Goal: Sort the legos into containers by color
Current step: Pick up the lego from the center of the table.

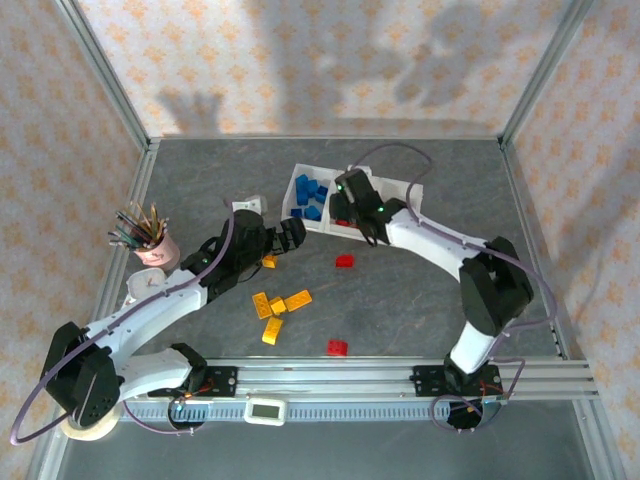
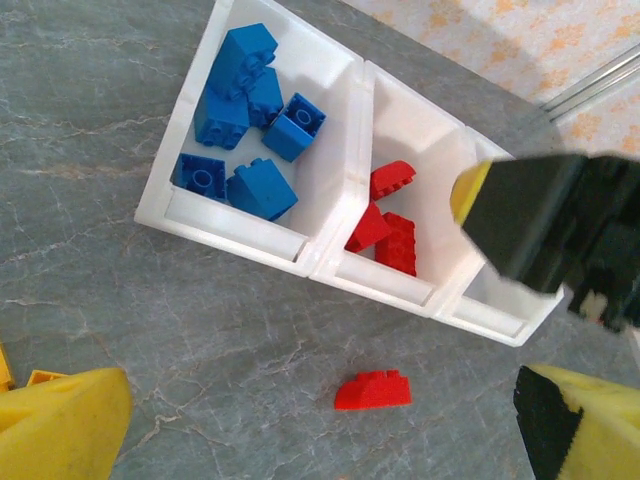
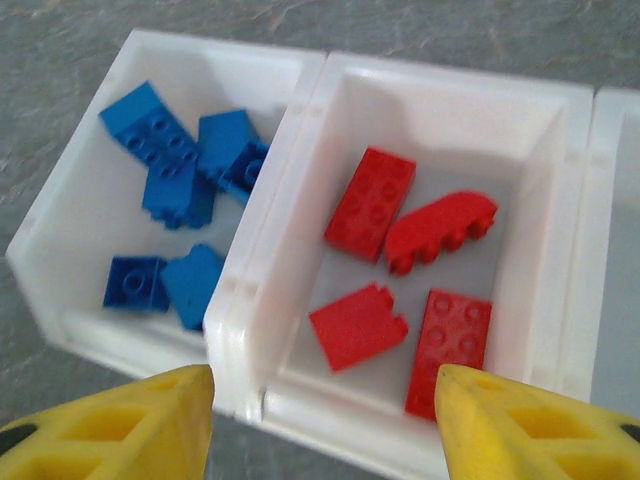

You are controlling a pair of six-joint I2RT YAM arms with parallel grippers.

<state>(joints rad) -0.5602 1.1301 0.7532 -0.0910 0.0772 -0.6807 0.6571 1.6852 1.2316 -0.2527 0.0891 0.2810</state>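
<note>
Pink pencil cup point(image 1: 155, 252), grey marbled table point(image 1: 420, 300), patterned walls point(image 1: 300, 60)

the tray point(image 3: 262, 300) is holding six blue bricks point(image 3: 150, 125) and four red bricks point(image 3: 370, 203); two loose red bricks point(image 1: 344, 261) and roughly five yellow bricks point(image 1: 298, 298) are lying outside it.

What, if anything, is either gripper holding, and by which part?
Nothing is held: the left gripper and the right gripper are both open and empty.
</note>
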